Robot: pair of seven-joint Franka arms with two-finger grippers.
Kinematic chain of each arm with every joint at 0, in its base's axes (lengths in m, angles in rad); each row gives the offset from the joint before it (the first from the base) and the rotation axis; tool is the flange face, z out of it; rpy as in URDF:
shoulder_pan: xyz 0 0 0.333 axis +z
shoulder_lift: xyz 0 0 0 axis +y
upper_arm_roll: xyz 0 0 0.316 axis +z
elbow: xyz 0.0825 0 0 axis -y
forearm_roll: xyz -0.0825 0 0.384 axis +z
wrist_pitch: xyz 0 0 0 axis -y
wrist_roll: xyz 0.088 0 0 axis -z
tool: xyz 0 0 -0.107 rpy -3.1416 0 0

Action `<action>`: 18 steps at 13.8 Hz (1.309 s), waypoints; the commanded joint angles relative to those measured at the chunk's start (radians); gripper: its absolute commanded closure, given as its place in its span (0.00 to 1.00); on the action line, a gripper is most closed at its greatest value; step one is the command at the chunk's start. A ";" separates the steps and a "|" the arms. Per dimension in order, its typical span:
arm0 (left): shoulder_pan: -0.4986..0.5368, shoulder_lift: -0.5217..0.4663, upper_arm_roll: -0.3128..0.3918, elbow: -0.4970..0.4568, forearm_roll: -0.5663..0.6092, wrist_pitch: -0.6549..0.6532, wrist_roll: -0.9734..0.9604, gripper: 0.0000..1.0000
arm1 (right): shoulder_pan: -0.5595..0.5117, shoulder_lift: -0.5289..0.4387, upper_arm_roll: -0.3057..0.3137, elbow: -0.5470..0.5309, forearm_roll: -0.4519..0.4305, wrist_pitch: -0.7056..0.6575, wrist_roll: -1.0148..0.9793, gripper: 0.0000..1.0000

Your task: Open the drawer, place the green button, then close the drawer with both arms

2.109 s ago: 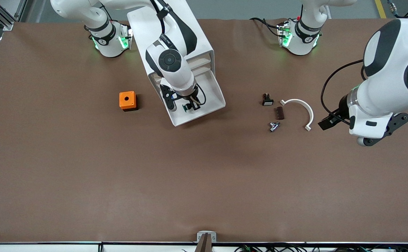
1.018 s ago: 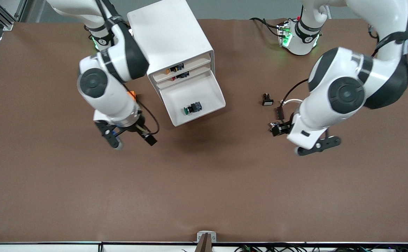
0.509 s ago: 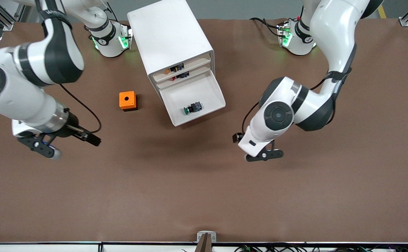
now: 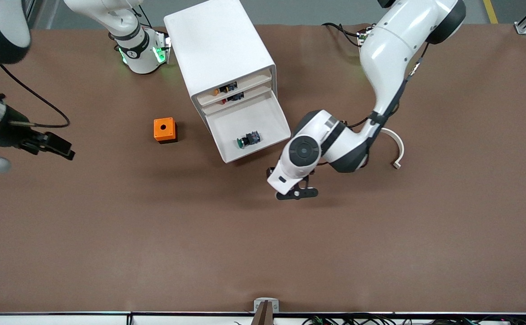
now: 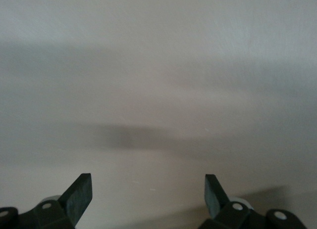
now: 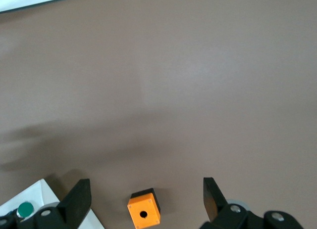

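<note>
left pincer (image 5: 147, 192): hanging over bare counter (image 4: 263, 243) just beside the drawer's open end, fingers (image 5: 79, 193) spread wide, gripping nothing.
right pincer (image 6: 143, 197): hanging at the right arm's end of the counter, well apart from the cabinet, fingers (image 6: 78, 198) spread wide, gripping nothing.
button (image 4: 247, 139): lying on its side in the drawer, green cap pointing toward the right arm's end; its cap is also showing in the right wrist view (image 6: 24, 208).
drawer (image 4: 249, 122): standing pulled out of the cabinet (image 4: 220, 49), toward the front camera.
orange box (image 4: 164, 129): sitting on the counter beside the drawer, toward the right arm's end, hole facing up.
white curved piece (image 4: 396, 146): lying on the counter toward the left arm's end, partly covered by the left arm.
</note>
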 commanded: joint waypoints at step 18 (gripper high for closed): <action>-0.345 0.018 -0.007 -0.024 -0.069 -0.021 -0.483 0.00 | -0.072 -0.059 0.021 -0.013 -0.045 0.049 -0.109 0.00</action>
